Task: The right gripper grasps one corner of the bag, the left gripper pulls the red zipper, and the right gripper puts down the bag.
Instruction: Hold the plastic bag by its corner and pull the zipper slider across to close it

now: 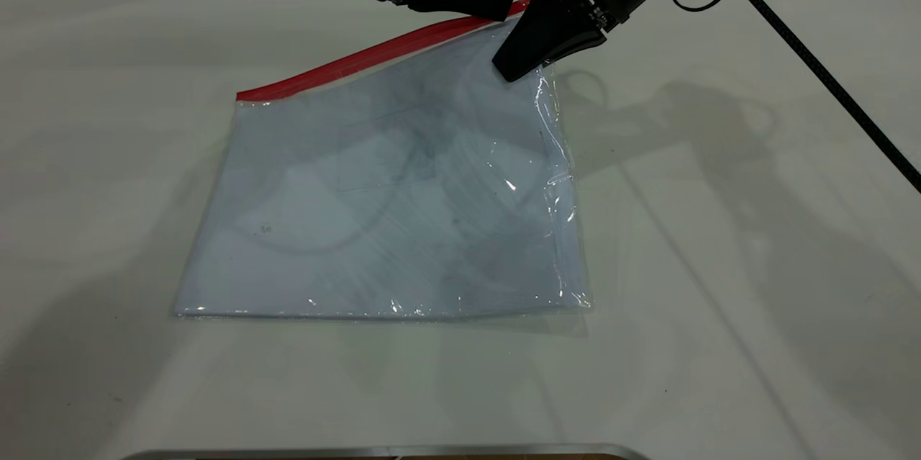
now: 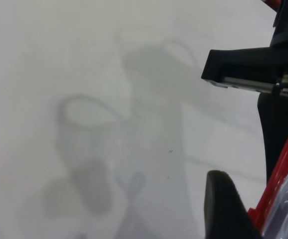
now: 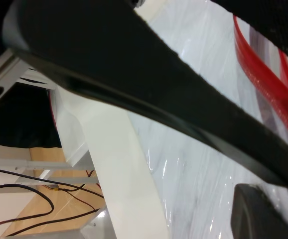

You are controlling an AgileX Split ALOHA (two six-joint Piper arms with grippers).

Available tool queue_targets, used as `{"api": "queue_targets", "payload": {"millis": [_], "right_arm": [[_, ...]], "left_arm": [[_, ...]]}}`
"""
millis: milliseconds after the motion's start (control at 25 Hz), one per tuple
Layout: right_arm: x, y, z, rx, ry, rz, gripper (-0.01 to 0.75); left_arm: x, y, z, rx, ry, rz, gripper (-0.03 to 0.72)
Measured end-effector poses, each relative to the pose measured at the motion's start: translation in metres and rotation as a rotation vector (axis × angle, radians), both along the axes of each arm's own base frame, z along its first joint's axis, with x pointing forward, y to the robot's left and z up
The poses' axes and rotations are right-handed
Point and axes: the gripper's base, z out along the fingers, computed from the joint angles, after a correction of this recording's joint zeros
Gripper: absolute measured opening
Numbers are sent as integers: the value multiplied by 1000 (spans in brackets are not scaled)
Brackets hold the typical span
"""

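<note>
The bag point(image 1: 388, 208) lies on the white table point(image 1: 719, 265), its near edge flat and its far right corner lifted. At that raised corner the right gripper point(image 1: 514, 65) pinches the plastic just below the zip edge. Farthest back, the left gripper point(image 1: 500, 11) meets the red zipper point(image 1: 360, 60) at its right end, its jaws still well open at the strip.
</note>
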Motion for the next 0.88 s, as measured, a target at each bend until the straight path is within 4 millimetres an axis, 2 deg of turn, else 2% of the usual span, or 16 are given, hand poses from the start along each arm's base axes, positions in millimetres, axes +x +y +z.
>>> {"api": "queue_targets", "payload": {"millis": [240,600,880], "right_arm": [[0,0,0,1,0,-1,33],[0,0,0,2,2,1,33],[0,0,0,-1,1,3,33]], "left_arm": [[-1,0,0,2,0,-9,394],[-1,0,0,1,0,-13,234],[-1,0,0,5,-4,-14,197]]}}
